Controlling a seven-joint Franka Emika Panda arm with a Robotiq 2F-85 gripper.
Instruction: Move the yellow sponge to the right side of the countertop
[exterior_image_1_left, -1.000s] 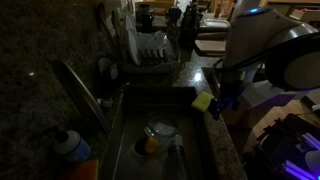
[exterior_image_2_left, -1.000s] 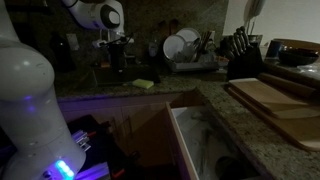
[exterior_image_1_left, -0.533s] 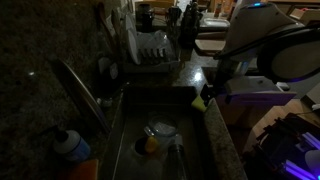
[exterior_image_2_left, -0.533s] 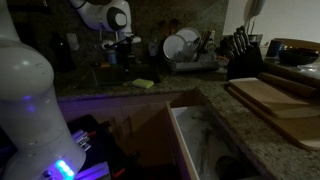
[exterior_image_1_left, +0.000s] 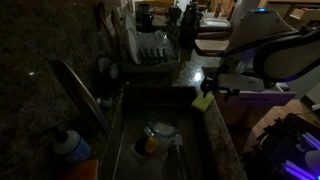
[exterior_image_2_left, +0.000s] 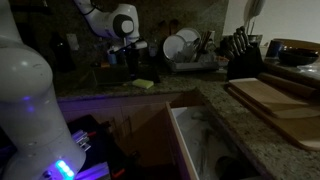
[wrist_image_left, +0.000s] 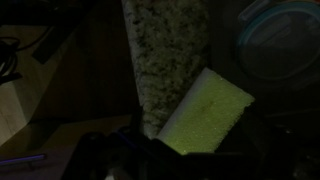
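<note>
The yellow sponge (exterior_image_1_left: 203, 102) lies flat on the narrow strip of dark speckled countertop (exterior_image_1_left: 222, 135) in front of the sink, at its edge. It also shows in an exterior view (exterior_image_2_left: 145, 84) and fills the lower middle of the wrist view (wrist_image_left: 205, 115), partly overhanging the granite strip (wrist_image_left: 165, 50). My gripper (exterior_image_1_left: 212, 86) hangs just above the sponge, apart from it; it also shows in an exterior view (exterior_image_2_left: 129, 62). Its fingers are dark shapes at the bottom of the wrist view, apart, with nothing between them.
The sink (exterior_image_1_left: 160, 140) holds a bowl (exterior_image_1_left: 160, 129) and a round orange object (exterior_image_1_left: 150, 146). A dish rack with plates (exterior_image_1_left: 150, 48) stands behind it. A faucet (exterior_image_1_left: 80, 85) rises beside the sink. A wooden cutting board (exterior_image_2_left: 275, 100) and a knife block (exterior_image_2_left: 243, 55) are on the counter.
The arm has swung along the counter and now hangs over the sponge. The sponge has not moved.
</note>
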